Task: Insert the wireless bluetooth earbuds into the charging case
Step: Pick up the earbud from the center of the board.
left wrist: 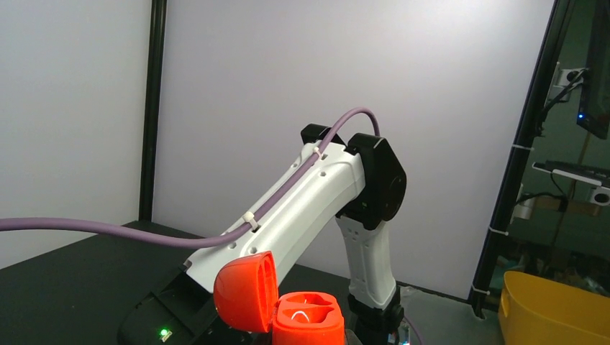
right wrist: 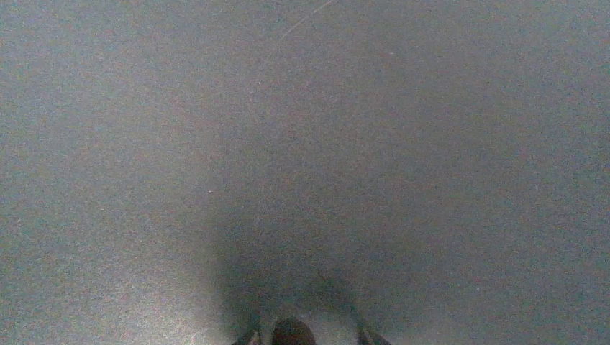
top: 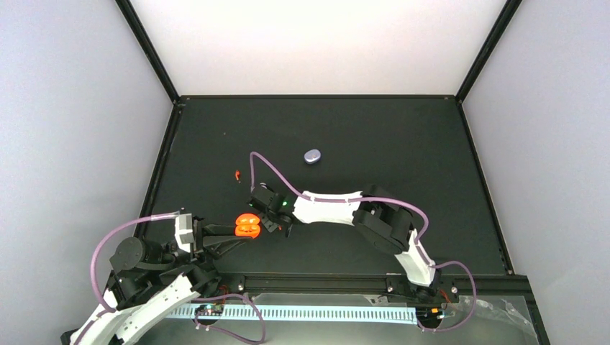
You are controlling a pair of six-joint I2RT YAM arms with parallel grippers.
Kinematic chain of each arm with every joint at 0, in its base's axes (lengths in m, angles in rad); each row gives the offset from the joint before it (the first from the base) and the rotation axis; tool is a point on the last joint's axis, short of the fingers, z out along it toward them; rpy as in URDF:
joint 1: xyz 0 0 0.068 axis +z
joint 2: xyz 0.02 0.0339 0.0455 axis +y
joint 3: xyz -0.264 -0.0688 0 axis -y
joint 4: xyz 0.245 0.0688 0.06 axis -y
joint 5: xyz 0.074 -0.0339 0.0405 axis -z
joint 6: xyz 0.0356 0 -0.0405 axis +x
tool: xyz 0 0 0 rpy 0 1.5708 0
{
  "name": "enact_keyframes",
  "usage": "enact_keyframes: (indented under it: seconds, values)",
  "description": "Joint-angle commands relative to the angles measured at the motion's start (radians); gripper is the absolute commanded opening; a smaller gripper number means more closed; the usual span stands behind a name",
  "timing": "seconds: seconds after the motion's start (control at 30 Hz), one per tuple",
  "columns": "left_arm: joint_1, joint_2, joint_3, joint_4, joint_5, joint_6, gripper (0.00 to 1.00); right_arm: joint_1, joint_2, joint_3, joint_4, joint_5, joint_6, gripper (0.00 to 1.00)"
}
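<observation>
From the overhead view I see the left gripper [top: 234, 235] clamped on the orange charging case [top: 247, 225], which sits left of centre in the frame with its lid swung open. On the left wrist view the lid [left wrist: 244, 291] stands up at bottom centre beside the base [left wrist: 309, 321], whose wells face up (I can't make out whether a bud is seated in them). The right gripper [top: 279, 220] hangs just right of that case, very near it, and I can't tell how wide its jaws stand. Its own camera gives only the blurred dark table [right wrist: 302, 144], with its fingertips [right wrist: 247, 338] at the bottom edge and a dark rounded shape between them that I can't identify. One red-orange earbud [top: 237, 175] lies loose on the table above the orange case, apart from it. A closed lavender case [top: 312, 156] rests above centre, well apart from both grippers.
</observation>
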Motion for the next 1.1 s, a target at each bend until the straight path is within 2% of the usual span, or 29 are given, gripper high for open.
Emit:
enact_keyframes:
  seconds: [0.0, 0.33, 1.07]
  values:
    - [-0.005, -0.069, 0.006, -0.02, -0.013, 0.005, 0.02, 0.019, 0.05, 0.006, -0.093, 0.047, 0.02, 0.35]
    - [-0.005, -0.087, 0.008, -0.029, -0.01, 0.004, 0.02, 0.033, 0.053, -0.005, -0.099, 0.05, 0.031, 0.29]
    - [-0.006, -0.083, 0.003, -0.025, -0.022, 0.003, 0.01, 0.031, 0.007, -0.046, -0.078, 0.055, 0.045, 0.24]
